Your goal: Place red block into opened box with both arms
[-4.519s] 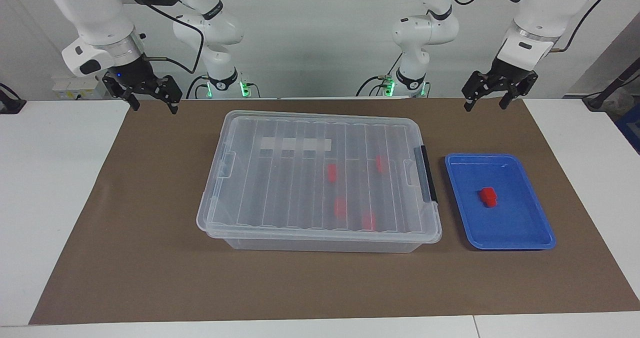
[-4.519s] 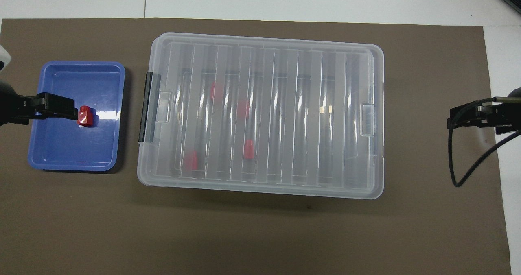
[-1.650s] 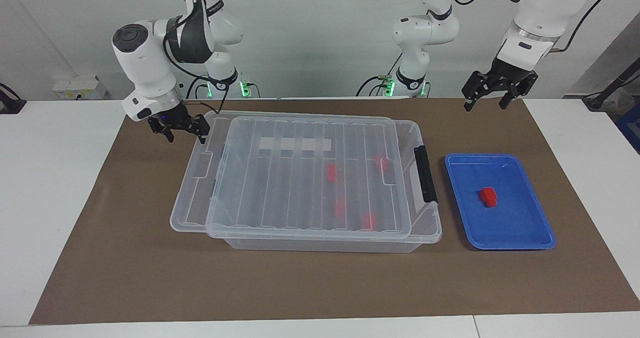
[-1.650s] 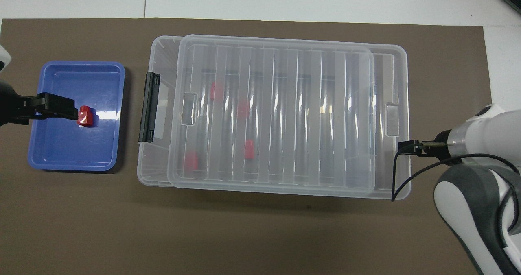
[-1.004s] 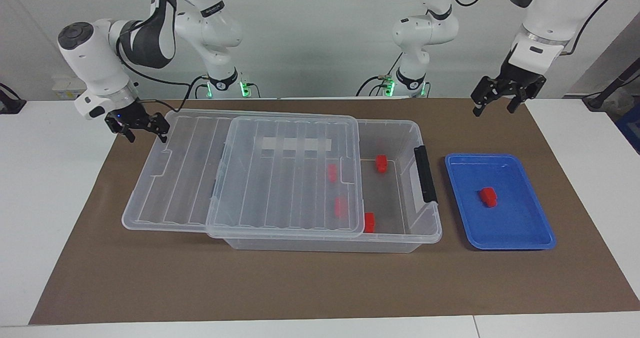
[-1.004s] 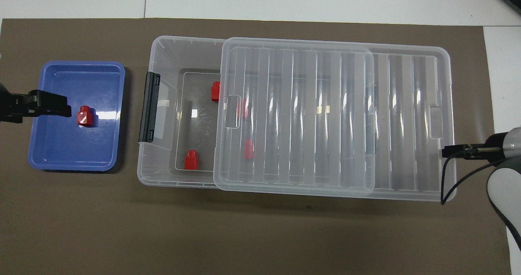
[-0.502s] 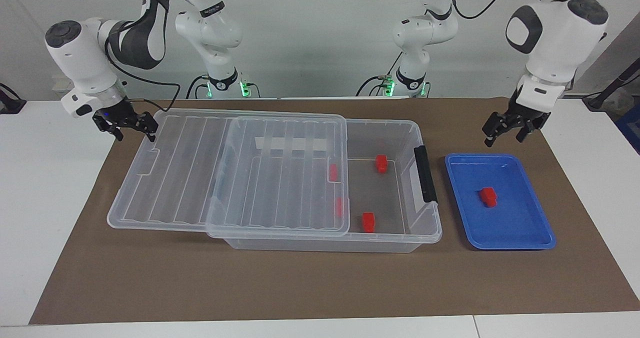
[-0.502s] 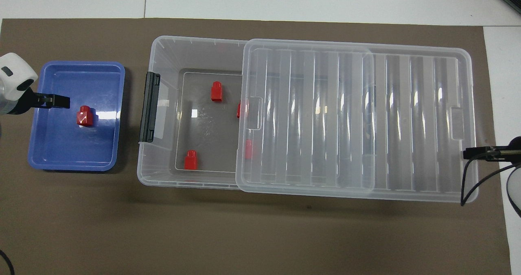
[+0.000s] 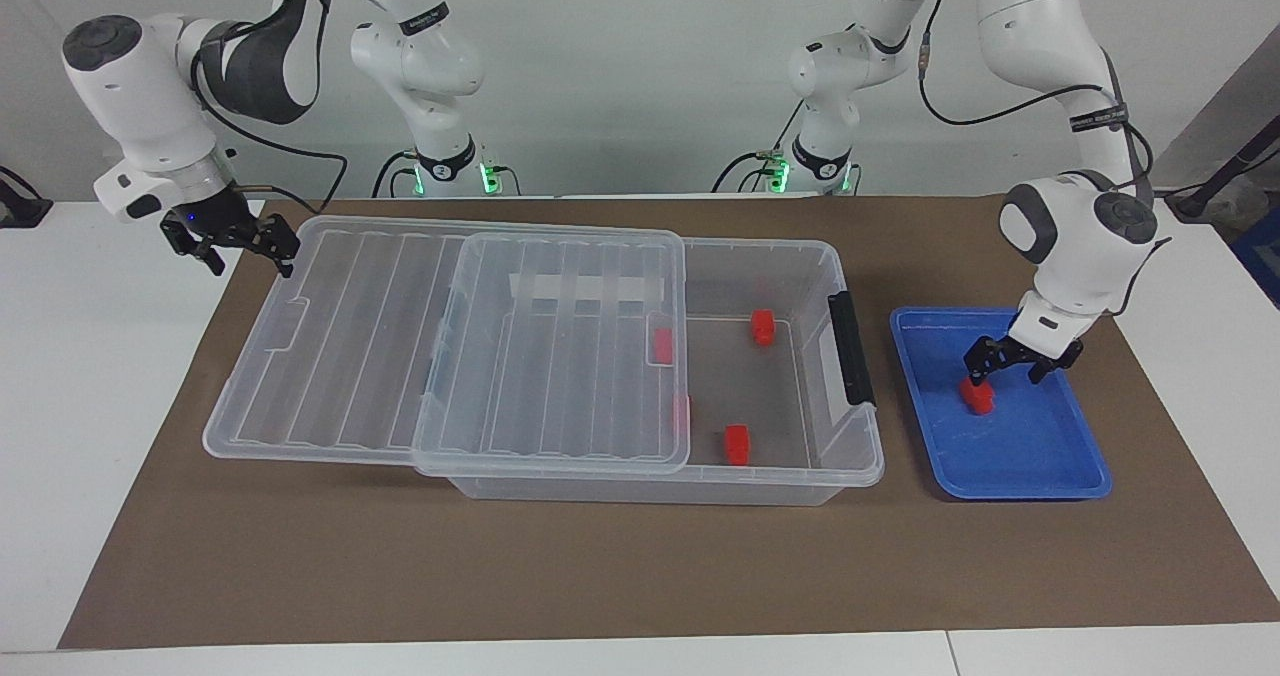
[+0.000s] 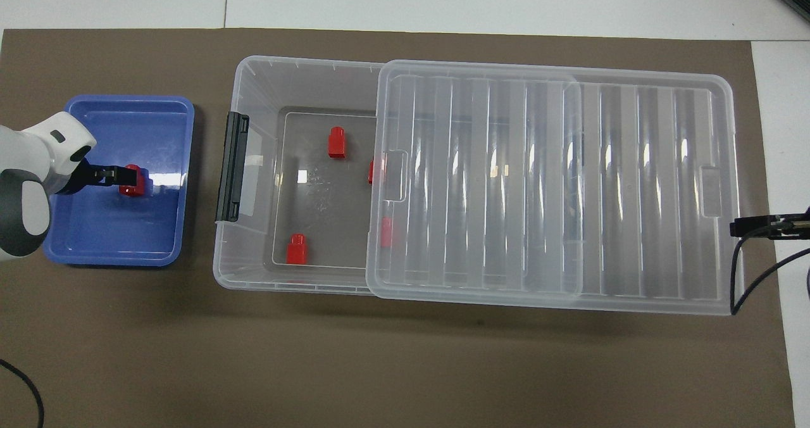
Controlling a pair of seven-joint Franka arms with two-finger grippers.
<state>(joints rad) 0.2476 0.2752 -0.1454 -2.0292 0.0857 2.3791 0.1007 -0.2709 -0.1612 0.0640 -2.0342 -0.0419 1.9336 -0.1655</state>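
Block (image 9: 977,396): I see it lying in the blue tray (image 9: 1060,466), which sits beside the box toward the left arm's end.
Left gripper (image 9: 1010,364): low over the block, fingers apart, one of them above it; I cannot tell if they touch it.
Box (image 9: 780,461): mid-table, half uncovered at its latch end; I count four more red blocks (image 9: 737,444) inside.
Lid (image 9: 450,356): slid toward the right arm's end, overhanging the box.
Right gripper (image 9: 245,246): above the middle of the lid's outer edge, fingers apart.
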